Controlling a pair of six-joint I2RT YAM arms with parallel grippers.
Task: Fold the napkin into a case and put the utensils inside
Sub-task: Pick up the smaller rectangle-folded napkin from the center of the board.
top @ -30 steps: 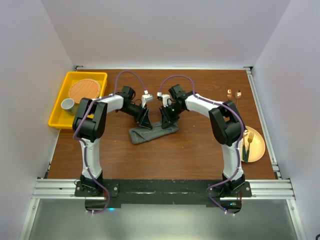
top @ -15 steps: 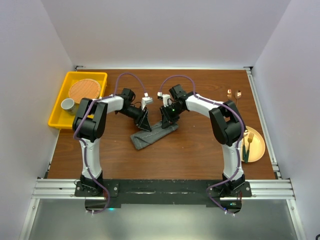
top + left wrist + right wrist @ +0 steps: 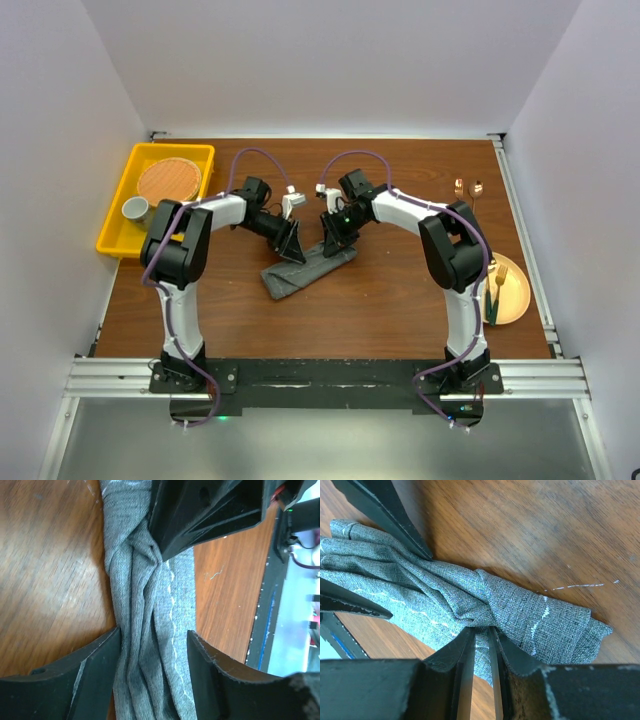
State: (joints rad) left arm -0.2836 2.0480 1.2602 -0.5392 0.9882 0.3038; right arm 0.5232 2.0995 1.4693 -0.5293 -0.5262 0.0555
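The napkin (image 3: 305, 269) has bunched narrower, between the left gripper's (image 3: 153, 632) spread jaws.

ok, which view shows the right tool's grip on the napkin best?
Right wrist view: the right tool is shut on a fold of the bunched napkin, seen close up. The left wrist view shows that tool only from outside, pressing into the cloth. In the top view the grip is too small to make out.
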